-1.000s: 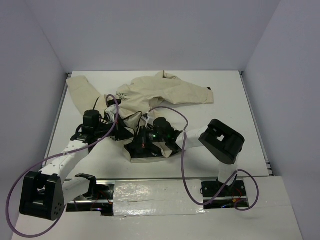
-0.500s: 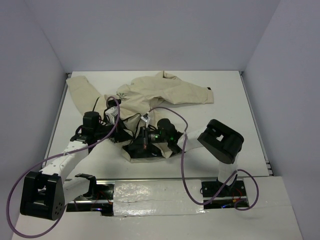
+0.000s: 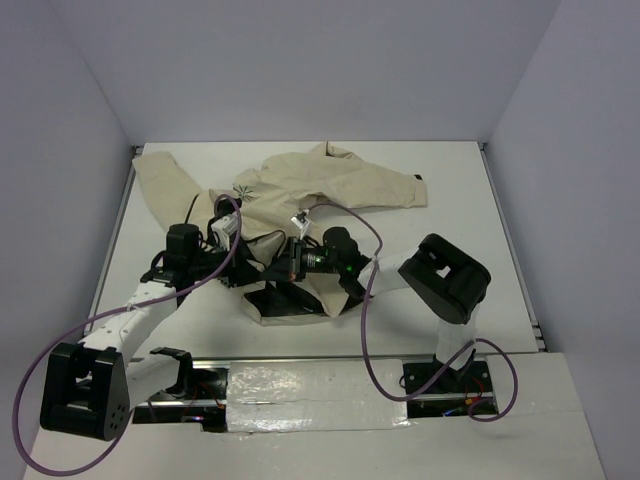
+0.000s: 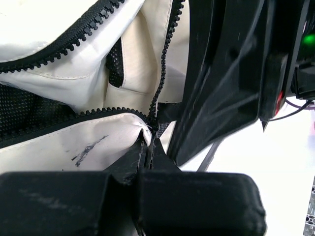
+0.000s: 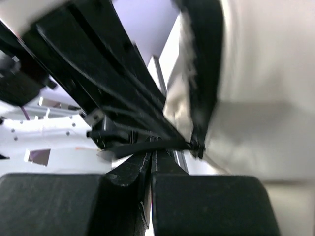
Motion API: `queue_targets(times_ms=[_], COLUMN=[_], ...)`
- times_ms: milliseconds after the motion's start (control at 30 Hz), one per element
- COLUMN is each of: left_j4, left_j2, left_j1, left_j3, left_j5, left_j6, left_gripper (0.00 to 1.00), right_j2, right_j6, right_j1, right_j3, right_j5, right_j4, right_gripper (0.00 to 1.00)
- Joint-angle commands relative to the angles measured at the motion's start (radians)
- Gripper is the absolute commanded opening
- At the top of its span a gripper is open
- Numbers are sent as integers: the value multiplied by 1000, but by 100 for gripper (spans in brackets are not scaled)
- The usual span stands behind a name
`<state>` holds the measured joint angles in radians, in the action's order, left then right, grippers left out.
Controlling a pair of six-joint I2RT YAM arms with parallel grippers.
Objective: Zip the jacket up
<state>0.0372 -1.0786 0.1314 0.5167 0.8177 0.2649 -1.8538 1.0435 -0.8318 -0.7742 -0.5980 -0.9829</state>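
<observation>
The cream jacket [image 3: 335, 182] lies spread across the back of the table, its black-lined lower front bunched between my two arms. In the left wrist view my left gripper [image 4: 151, 142] is shut on the jacket's [image 4: 74, 142] bottom edge, right where the two rows of dark zipper teeth [image 4: 162, 73] meet. My right gripper [image 5: 153, 153] is shut on the thin black zipper pull [image 5: 147, 146], which runs taut to the slider [image 5: 198, 145] against cream fabric. From above, the left gripper [image 3: 243, 266] and right gripper [image 3: 284, 262] sit close together over the open hem [image 3: 285, 305].
The right arm's black wrist [image 4: 226, 73] fills the space just right of my left fingers. Purple cables [image 3: 366, 300] loop over both arms. The table's left rail [image 3: 118, 225] and grey walls bound the area; a sleeve [image 3: 160, 180] lies at the back left.
My right gripper has moved away from the near edge and toward the jacket's body, pulling the zipper pull with it. The left gripper has stayed at the hem.
</observation>
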Motion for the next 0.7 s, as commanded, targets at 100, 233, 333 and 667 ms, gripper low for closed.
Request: queue_targets(times_ms=[100,233,333,667], left_j4=[-19,-14,-13,26], left_j2=[5,5,6,8], left_j1=[-6,-6,-6,-7], left_j3=[-1,-4,-10,-6], left_j5=[52,58,70,83], left_j6=[-1,7,11,13], left_gripper=[0,0,0,0], right_j2=[4,24,112,372], right_j6=[-26,-88,-227,-467], right_j1=[37,63,72,72], right_j3=[-114,-120,-144,-143], right_j5=[0,-28,-49,42], right_j4=[-7,49,224,624], right_gripper=[0,0,0,22])
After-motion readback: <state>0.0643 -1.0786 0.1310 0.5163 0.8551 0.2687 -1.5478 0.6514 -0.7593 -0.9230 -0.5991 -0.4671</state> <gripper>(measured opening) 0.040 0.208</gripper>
